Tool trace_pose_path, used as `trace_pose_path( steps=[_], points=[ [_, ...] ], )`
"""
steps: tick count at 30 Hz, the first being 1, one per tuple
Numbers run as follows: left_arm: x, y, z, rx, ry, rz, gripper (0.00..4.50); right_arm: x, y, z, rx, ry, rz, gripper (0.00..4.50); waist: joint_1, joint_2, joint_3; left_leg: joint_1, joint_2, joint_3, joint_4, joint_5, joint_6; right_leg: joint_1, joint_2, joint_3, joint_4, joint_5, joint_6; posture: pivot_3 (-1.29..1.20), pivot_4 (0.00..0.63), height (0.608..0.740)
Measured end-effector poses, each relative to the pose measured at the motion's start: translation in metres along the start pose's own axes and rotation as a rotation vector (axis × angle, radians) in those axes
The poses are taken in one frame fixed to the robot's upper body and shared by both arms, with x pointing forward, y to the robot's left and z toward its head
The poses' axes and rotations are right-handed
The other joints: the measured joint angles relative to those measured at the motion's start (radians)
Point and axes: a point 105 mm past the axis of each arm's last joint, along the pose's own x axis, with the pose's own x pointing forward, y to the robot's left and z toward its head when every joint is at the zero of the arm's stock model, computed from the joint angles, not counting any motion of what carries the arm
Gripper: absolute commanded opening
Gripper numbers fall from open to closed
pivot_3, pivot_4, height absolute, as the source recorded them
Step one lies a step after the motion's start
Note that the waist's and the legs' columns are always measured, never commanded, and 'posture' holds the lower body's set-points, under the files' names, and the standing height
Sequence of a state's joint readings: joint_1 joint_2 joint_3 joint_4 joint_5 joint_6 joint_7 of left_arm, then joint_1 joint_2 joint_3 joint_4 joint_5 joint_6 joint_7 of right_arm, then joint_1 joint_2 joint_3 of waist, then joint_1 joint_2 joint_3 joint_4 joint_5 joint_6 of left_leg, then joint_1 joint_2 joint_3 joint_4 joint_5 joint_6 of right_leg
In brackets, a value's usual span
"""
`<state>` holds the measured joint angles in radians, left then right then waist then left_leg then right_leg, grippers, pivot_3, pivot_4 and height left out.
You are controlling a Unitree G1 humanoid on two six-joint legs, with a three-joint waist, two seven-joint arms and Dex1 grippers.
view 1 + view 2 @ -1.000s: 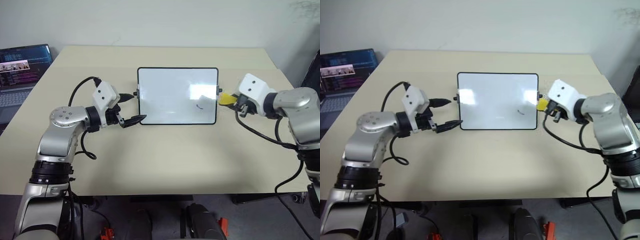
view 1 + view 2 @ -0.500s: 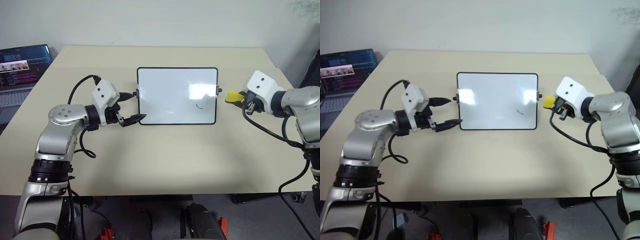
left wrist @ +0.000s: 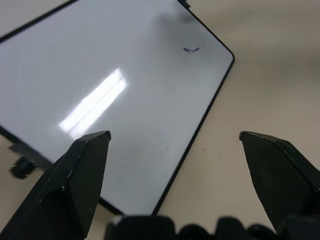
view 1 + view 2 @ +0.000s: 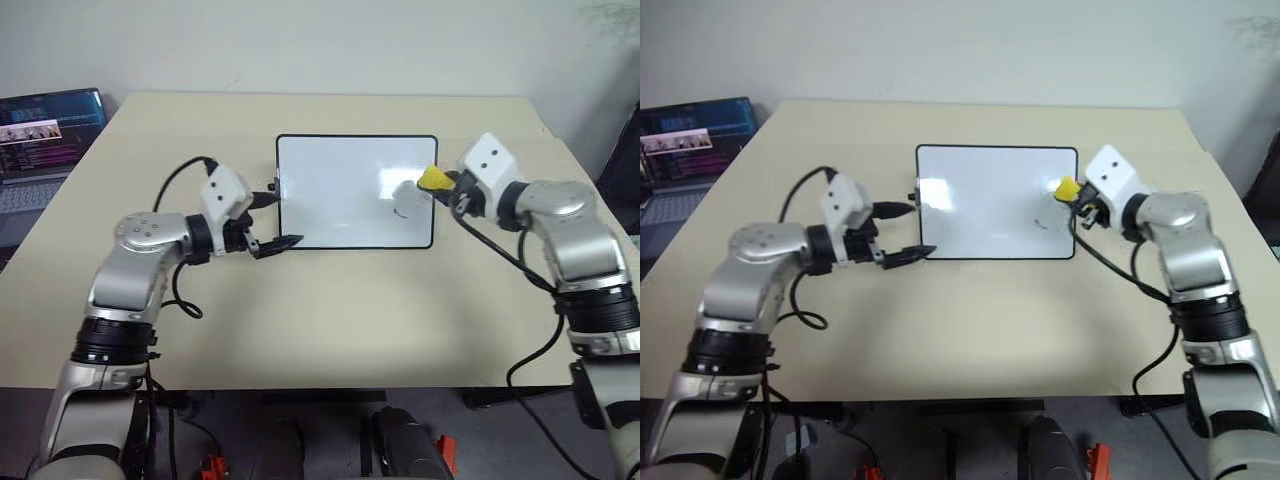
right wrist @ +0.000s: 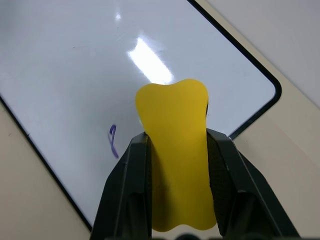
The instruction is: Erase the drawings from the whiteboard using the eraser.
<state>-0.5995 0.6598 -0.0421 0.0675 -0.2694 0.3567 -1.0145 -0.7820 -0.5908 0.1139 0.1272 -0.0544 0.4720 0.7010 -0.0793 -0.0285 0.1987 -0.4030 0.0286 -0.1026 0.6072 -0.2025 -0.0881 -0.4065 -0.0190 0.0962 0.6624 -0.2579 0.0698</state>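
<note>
Your right gripper (image 5: 176, 150) has swung in from beside the whiteboard (image 4: 340, 185), its fingers clamped on the yellow eraser (image 4: 433, 179), which now hangs over the board's right edge, just above the one small blue mark (image 5: 113, 140) still left. The left gripper (image 4: 270, 222) waits with fingers wide at the board's left lower corner. You are ready for the last wipe.

The right gripper (image 4: 437, 186) pinches the eraser (image 4: 433, 179) between its jaws over the whiteboard (image 4: 340, 180), with 1 small blue mark (image 4: 399, 212) just below the jaws. The left gripper (image 4: 278, 220) stands spread at the board's left edge.
</note>
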Motion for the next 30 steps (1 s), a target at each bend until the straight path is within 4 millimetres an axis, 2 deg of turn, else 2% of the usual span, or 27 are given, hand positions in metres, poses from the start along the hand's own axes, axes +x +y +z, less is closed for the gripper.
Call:
trace_pose_path(
  steps=[4,11,14,16,20,22,27,30],
  points=[
    [0.002,-0.001,-0.002,0.027,0.012,-0.001,4.50,0.008,-0.005,-0.015,-0.043,0.028,-0.068,1.12,0.000,0.000,0.000,0.000,0.000,0.000,0.000,0.000,0.000,0.000,0.000,0.000,0.000,0.000,0.000,0.00,0.150,0.740],
    [0.008,-0.004,-0.002,0.025,-0.001,-0.015,4.50,0.032,0.020,-0.031,-0.028,0.045,-0.050,1.12,-0.008,0.000,0.000,0.001,0.000,0.000,0.000,0.000,0.000,0.000,0.000,0.000,0.001,0.000,-0.001,0.00,0.150,0.740],
    [0.007,-0.003,-0.003,0.029,0.001,-0.014,4.50,0.037,0.026,-0.030,-0.050,0.031,-0.051,1.12,-0.009,0.000,0.000,0.002,0.000,0.000,0.000,0.000,0.000,0.001,0.000,0.001,0.001,0.000,-0.001,0.00,0.150,0.740],
    [0.005,-0.002,-0.002,0.037,0.001,-0.011,4.50,0.039,0.035,-0.033,-0.060,0.038,-0.018,1.12,-0.009,-0.001,-0.001,0.003,0.000,0.000,0.001,0.000,0.000,0.002,0.000,0.000,0.001,0.000,0.000,0.00,0.150,0.740],
    [-0.001,0.003,-0.003,0.050,0.017,0.010,4.50,0.039,0.068,-0.041,-0.067,0.049,0.109,1.12,-0.010,-0.001,-0.001,0.003,0.000,0.000,0.002,0.000,0.000,0.002,0.000,0.001,0.002,-0.001,0.003,0.00,0.150,0.740],
    [-0.003,0.004,-0.005,0.050,0.025,0.018,4.50,0.038,0.079,-0.045,-0.061,0.059,0.147,1.12,-0.009,-0.001,-0.001,0.003,0.000,0.000,0.002,0.000,0.000,0.002,0.000,0.001,0.003,-0.001,0.004,0.00,0.150,0.740],
    [-0.004,0.006,-0.008,0.038,0.032,0.024,4.50,0.038,0.080,-0.046,-0.058,0.070,0.155,1.12,-0.008,-0.001,-0.001,0.003,0.000,0.000,0.003,0.001,0.000,0.002,0.001,0.001,0.003,-0.001,0.004,0.00,0.150,0.740],
    [-0.004,0.006,-0.008,0.039,0.032,0.025,4.50,0.040,0.072,-0.045,-0.060,0.071,0.131,1.12,-0.009,-0.001,-0.001,0.003,0.000,0.000,0.003,0.001,0.000,0.002,0.001,0.001,0.003,0.000,0.004,0.00,0.150,0.740]
  ],
)
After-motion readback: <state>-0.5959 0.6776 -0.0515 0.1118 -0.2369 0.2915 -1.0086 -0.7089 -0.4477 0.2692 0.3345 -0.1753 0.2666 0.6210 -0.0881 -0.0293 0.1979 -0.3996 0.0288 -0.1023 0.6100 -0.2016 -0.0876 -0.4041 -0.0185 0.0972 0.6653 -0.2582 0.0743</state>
